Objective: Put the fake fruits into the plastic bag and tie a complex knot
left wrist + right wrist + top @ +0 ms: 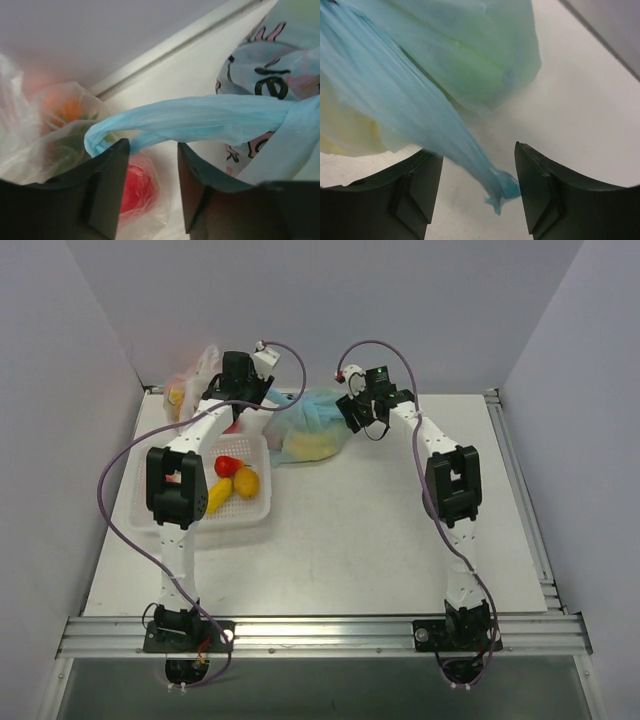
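Note:
The light-blue plastic bag [312,430] lies at the back of the table, with yellow and green fake fruits showing through its wall [470,50]. My left gripper [152,150] is open; one twisted handle [190,117] lies across its fingertips, draped over the left one and not pinched. That handle runs right into a twisted crossing of blue strips, the knot [299,107]. My right gripper [477,155] is open too, and the other handle end [470,150] hangs loose between its fingers. From above, the left gripper [250,400] and the right gripper [352,412] flank the bag.
A white basket [255,515] at the left holds a red fruit [228,466], an orange-yellow one [246,481] and a yellow banana [218,495]. A clear-wrapped bundle of orange and red fruits [65,115] sits in the back left corner by the wall.

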`<act>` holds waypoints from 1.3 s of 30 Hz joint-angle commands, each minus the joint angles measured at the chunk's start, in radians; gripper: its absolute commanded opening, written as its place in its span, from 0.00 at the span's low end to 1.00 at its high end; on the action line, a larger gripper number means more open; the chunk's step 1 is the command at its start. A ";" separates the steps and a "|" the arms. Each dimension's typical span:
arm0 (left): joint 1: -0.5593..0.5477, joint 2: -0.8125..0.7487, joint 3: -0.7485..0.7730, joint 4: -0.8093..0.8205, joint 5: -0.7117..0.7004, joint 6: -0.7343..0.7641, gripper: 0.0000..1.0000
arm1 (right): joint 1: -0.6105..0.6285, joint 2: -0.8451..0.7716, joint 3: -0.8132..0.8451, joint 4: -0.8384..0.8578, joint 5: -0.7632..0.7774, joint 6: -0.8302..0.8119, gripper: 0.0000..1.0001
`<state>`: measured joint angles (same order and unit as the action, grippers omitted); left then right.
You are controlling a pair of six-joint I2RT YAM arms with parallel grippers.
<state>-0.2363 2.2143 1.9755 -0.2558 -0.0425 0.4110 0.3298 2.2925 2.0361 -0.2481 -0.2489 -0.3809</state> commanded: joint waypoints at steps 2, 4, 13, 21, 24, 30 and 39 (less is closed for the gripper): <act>0.025 0.028 0.092 -0.109 0.128 -0.142 0.67 | -0.011 -0.013 0.035 0.000 0.010 0.013 0.62; 0.026 0.013 0.092 -0.114 0.161 -0.167 0.76 | -0.015 -0.062 0.003 -0.002 -0.012 0.014 0.73; 0.026 -0.177 0.163 -0.323 0.246 -0.193 0.97 | -0.054 -0.405 -0.161 -0.060 -0.069 0.045 0.91; 0.026 -0.422 0.033 -0.617 0.386 -0.302 0.97 | -0.178 -0.723 -0.368 -0.247 -0.147 0.273 1.00; 0.023 -0.540 -0.111 -0.620 0.417 -0.295 0.97 | -0.218 -0.801 -0.500 -0.310 -0.182 0.437 1.00; 0.023 -0.772 -0.491 -0.585 0.406 -0.320 0.97 | -0.236 -1.100 -0.892 -0.321 -0.237 0.464 1.00; -0.069 -1.062 -0.891 -0.490 0.331 -0.338 0.97 | -0.152 -1.396 -1.277 -0.253 -0.254 0.513 1.00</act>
<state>-0.3088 1.2694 1.0958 -0.8074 0.3035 0.0853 0.1543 0.9478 0.8131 -0.5335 -0.4744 0.0994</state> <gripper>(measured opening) 0.975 0.999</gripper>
